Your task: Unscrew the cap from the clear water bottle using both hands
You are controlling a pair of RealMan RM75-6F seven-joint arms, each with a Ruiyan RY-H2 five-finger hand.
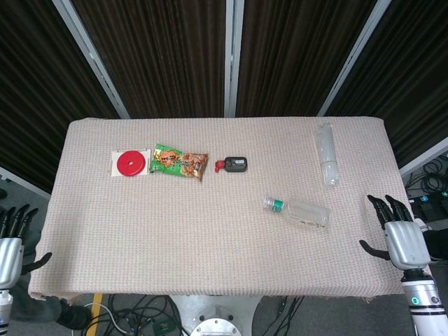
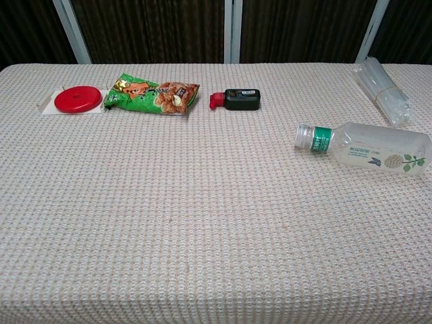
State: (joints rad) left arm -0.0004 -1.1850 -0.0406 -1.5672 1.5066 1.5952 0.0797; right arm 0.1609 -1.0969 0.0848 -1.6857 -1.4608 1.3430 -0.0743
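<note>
Water bottle (image 1: 297, 210) of clear plastic lies on its side on the right part of the table (image 1: 210, 238), its white cap (image 2: 303, 136) still screwed on and pointing toward the table's middle, a green band just behind the neck and a small leaf-printed label on the body. Neither hand touches it. The right hand (image 1: 400, 236) hovers at the table's right edge, well apart from the bottle, fingers spread and pointing away from the robot, thumb out to the side, holding nothing. The left hand (image 1: 10, 245) sits off the table's left edge, partly cut by the frame, its fingers likewise apart and empty; the chest view shows neither hand. Along the far side of the woven beige cloth lie a red disc (image 1: 130, 163) on a white card, a green snack packet (image 1: 179, 162) just beside it, and a small black bottle (image 1: 235, 164) with a red cap on its side. A bundle of clear plastic bags (image 1: 326, 154) lies near the far right corner
</note>
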